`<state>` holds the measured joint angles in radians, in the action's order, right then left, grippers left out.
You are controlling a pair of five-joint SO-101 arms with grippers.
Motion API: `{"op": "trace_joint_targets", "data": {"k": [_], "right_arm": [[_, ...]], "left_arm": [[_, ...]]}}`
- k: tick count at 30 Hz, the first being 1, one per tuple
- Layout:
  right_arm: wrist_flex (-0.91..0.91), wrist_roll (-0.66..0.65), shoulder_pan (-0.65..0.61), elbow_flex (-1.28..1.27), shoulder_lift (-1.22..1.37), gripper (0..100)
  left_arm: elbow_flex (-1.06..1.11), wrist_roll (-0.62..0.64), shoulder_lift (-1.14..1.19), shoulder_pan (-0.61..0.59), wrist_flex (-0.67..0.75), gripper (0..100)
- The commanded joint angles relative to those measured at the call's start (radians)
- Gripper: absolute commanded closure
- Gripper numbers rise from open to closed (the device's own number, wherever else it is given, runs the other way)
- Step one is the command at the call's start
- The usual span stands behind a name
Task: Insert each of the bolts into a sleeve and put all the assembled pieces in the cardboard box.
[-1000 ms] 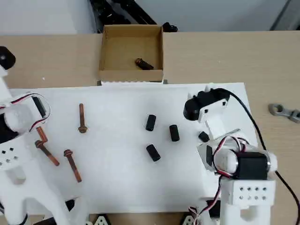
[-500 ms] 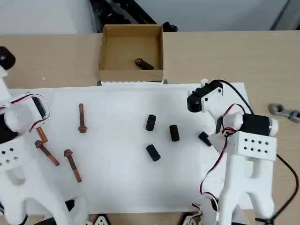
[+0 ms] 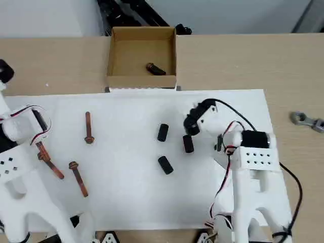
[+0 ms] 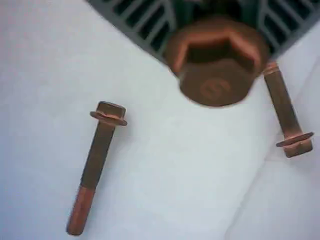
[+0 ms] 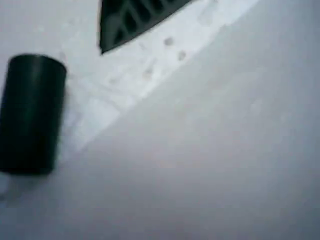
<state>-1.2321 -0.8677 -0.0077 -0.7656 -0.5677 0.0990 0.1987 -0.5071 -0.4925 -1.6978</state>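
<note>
- The short black cylindrical sleeve (image 3: 188, 144) lies flat on the white sheet (image 3: 126, 212) covering the bench. It is just beside the right claw (image 3: 193, 123), on the side toward the arms' bases. Its long axis runs roughly from the box side toward the near edge, barely tilted.
- It looks matte, smooth and stubby. It would probably roll if nudged across its axis.
- The right arm is much the nearer one, while the left arm is well apart at the far side of the sheet.
- Whether the right claw is spread or pressed together cannot be told. Its wrist view has a black sleeve (image 5: 32, 115) close by, probably the same one.
- The left claw (image 4: 215, 12) pinches a copper-coloured flanged hex bolt (image 4: 217, 62), head toward its camera. The bolt seems ready to meet a sleeve.
- A second black sleeve (image 3: 162, 132) and a third black sleeve (image 3: 165, 164) lie near the first.
- Three loose copper bolts (image 3: 88, 126) (image 3: 77, 178) (image 3: 50, 164) rest on the sheet near the left arm.
- The open cardboard box (image 3: 142, 81) stands beyond the sheet and holds one assembled piece (image 3: 155, 69).
</note>
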Motion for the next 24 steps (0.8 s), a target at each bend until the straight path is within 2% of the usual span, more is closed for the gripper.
{"op": "trace_joint_targets", "data": {"k": [1, 14, 17, 24], "right_arm": [[0.018, 0.012, -0.005, 0.008, -0.018, 82.7], [0.128, 0.017, 0.056, -0.061, -0.005, 84.2], [0.156, 0.057, 0.081, -0.064, 0.031, 84.0], [0.162, 0.107, 0.082, -0.043, 0.104, 78.3]], "left_arm": [[-0.005, -0.011, -0.034, -0.005, 0.023, 100], [-0.005, -0.011, -0.034, -0.005, 0.023, 100], [-0.005, -0.011, -0.034, -0.003, 0.023, 100], [-0.005, -0.029, -0.029, -0.003, 0.023, 100]]}}
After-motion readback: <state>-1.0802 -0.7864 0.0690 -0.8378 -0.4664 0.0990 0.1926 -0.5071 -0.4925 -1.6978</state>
